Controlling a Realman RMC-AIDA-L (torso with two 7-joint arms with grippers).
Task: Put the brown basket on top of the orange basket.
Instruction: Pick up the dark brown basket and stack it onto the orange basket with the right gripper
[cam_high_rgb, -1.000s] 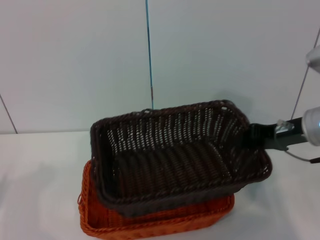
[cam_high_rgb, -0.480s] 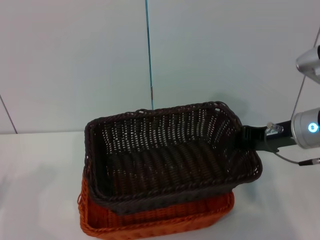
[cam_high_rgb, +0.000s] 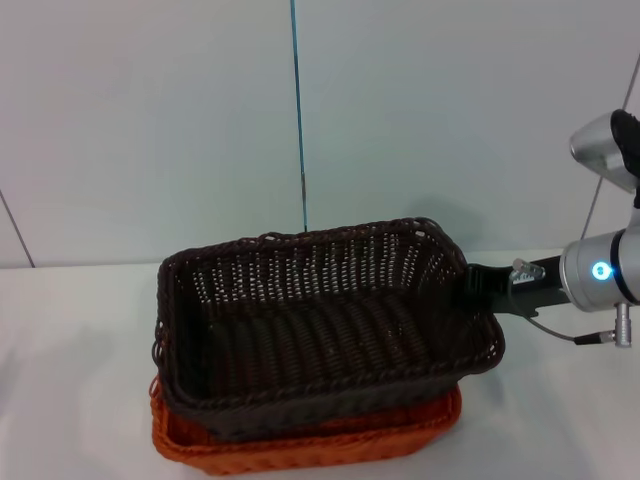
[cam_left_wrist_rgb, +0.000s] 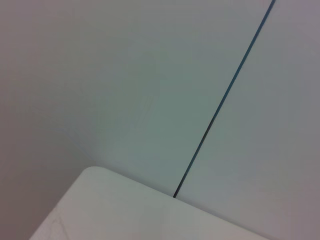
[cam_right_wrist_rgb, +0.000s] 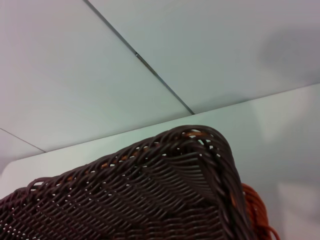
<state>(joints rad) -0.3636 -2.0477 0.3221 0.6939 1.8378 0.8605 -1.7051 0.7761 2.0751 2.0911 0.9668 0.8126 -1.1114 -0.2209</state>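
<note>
And here's the brown basket (cam_high_rgb: 325, 320), sitting right over the orange basket (cam_high_rgb: 300, 445), its base down inside the orange rim with only a strip of orange weave peeking out along the near edge and at the left corner. It looks close to level, open side up, long axis running left to right across the head view. From the right wrist camera the brown braided rim (cam_right_wrist_rgb: 165, 190) fills the lower part of the picture, with a sliver of orange (cam_right_wrist_rgb: 255, 210) showing just past its corner (and a few glints of orange through the open weave).

The right gripper (cam_high_rgb: 480, 288) is at the basket's right-hand short wall, its dark fingers clamped on the brown rim there; the silver forearm with a lit blue ring runs off to the right edge. The left gripper isn't anywhere to be seen, and its wrist camera looks only at wall and a rounded corner of the bench (cam_left_wrist_rgb: 125, 210).

Both baskets stand on a plain white bench (cam_high_rgb: 70, 350), near its front. Behind it rises a pale grey-green panelled wall (cam_high_rgb: 150, 120), with a thin dark vertical seam (cam_high_rgb: 298, 110) coming down just behind the baskets and slanted seams at the far left and right.
</note>
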